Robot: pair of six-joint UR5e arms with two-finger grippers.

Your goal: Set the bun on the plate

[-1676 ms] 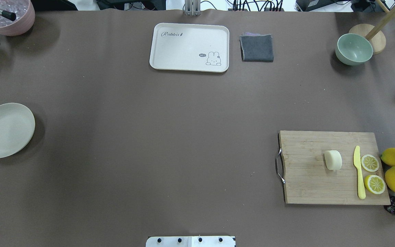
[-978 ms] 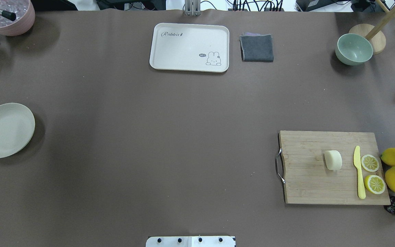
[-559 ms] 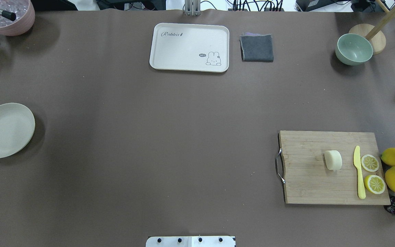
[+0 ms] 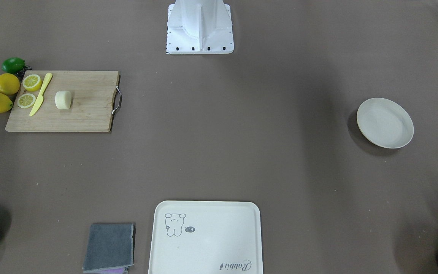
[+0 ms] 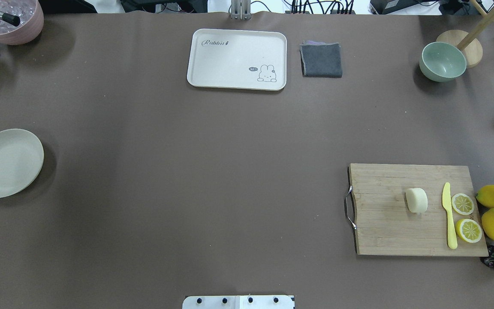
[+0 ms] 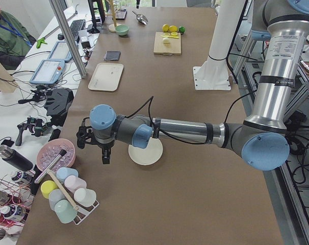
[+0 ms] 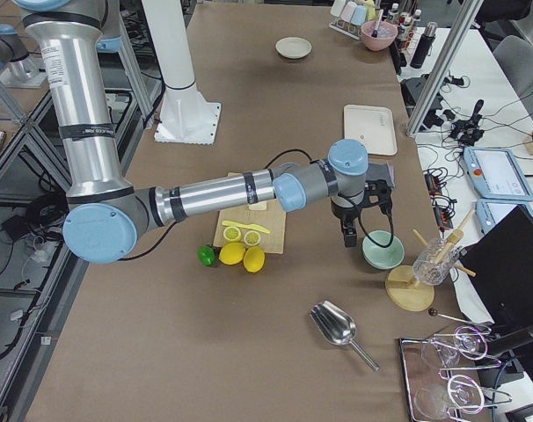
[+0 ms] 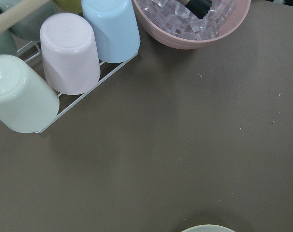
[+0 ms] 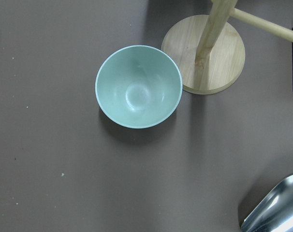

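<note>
The bun [image 5: 416,200], a smooth pale cream lump, is lying on the wooden cutting board [image 5: 380,227] beside a yellow knife [image 5: 448,223], well apart from the plate [image 5: 7,163] across the counter [image 5: 212,171]. The left tool [image 6: 104,153] is hovering near the plate and the right tool [image 7: 348,236] near a green bowl [image 7: 383,251]. Whether either tool is open cannot be told.

tray [image 5: 236,59], far centre | script "Rabbit" in one corner | "hi" in dark speech bubble beside rabbit drawing [image 5: 267,74], opposite corner

The brown table [image 5: 230,171] is occupied by a plate [image 5: 7,163], cutting board [image 5: 380,214], tray [image 5: 230,64], grey cloth [image 5: 321,60] and green bowl [image 5: 442,61]
</note>
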